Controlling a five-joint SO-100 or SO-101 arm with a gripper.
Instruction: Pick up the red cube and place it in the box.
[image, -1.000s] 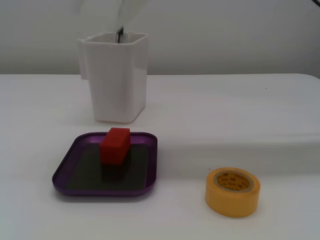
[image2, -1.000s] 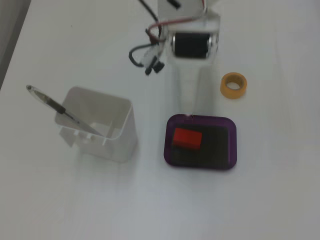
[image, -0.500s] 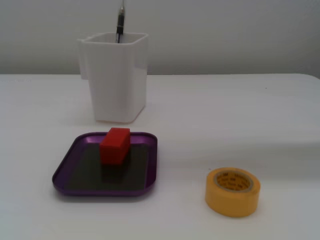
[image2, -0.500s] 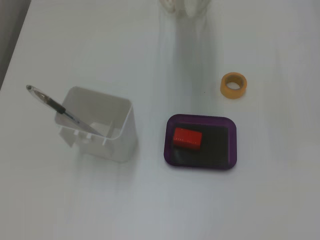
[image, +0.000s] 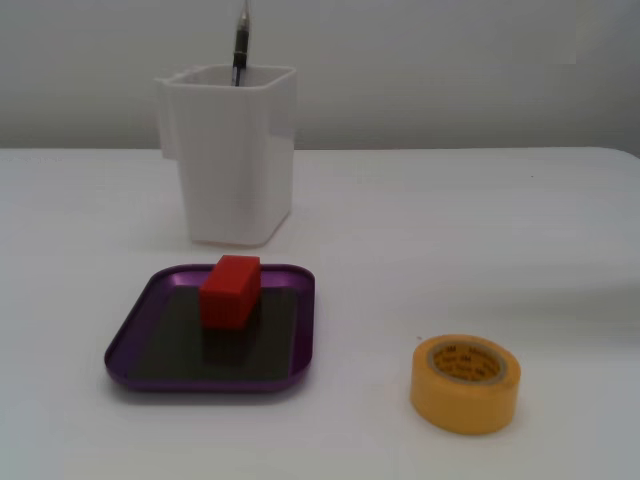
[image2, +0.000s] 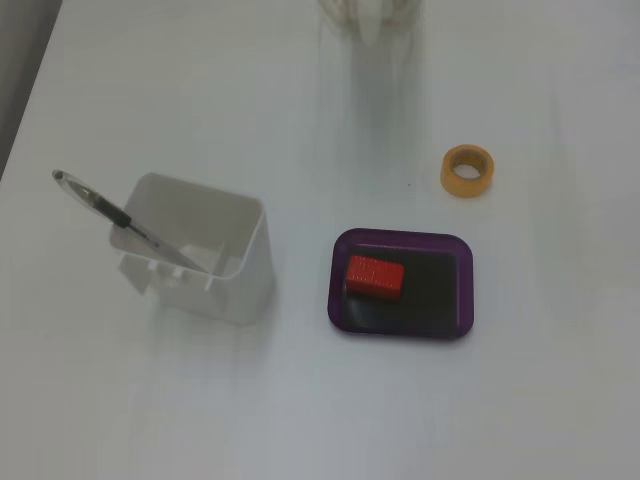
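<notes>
One fixed view showed the claw itself, blurred at the top edge, but whether it was open or closed could not be told. The red cube (image: 230, 291) (image2: 375, 276) lay inside the box (image: 135, 330) (image2: 400, 240), on its dark floor. A white container (image: 230, 160) (image2: 215, 265) holding a pen (image: 240, 45) (image2: 120, 218) stood near the box, and a yellow tape roll (image: 465, 384) (image2: 467, 170) sat apart on the white table (image: 480, 220) (image2: 200, 100).

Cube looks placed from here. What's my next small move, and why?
Probably none with the cube: in both fixed views the red cube already rests on the dark floor of the box, apart from the tape roll and white container. The gripper shows only at the top edge of one view, so I'd keep it parked clear.
</notes>
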